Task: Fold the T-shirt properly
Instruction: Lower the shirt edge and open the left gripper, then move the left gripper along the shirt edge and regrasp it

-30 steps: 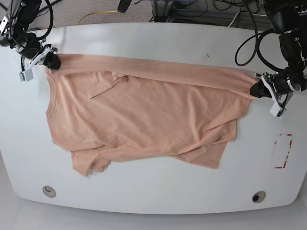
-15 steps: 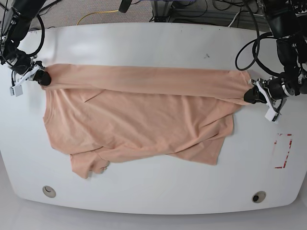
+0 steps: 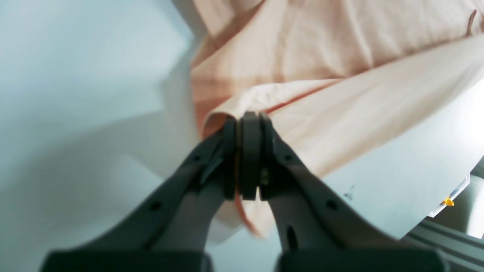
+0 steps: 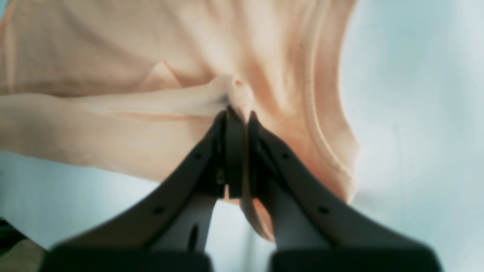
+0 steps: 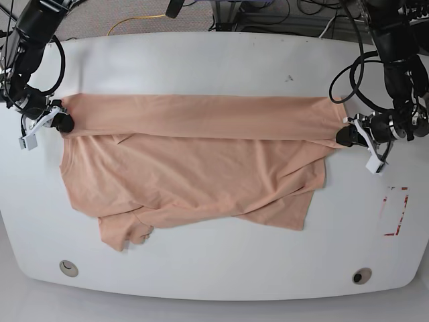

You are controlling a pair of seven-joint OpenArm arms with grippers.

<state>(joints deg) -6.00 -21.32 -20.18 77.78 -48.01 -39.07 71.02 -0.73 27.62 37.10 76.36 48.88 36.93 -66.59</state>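
The peach-pink T-shirt (image 5: 194, 168) lies spread on the white table (image 5: 214, 60), its far edge folded toward the front as a long taut band. No patch shows. My left gripper (image 5: 343, 135), on the right of the base view, is shut on the band's right corner; the wrist view shows cloth (image 3: 340, 94) pinched between its shut fingers (image 3: 247, 124). My right gripper (image 5: 64, 123), on the left, is shut on the band's left corner, with cloth (image 4: 151, 113) bunched at its fingertips (image 4: 236, 113). A sleeve (image 5: 124, 229) sticks out at the front left.
A red-and-white marking (image 5: 395, 211) lies on the table at the right. Two round holes (image 5: 68, 267) (image 5: 362, 276) sit near the front edge. Cables and equipment (image 5: 268, 13) lie behind the table's far edge.
Both grippers have drawn the shirt's far edge toward the front and slightly to the left, widening the fold. The band is straighter and tauter now and covers the wrinkle near the collar.
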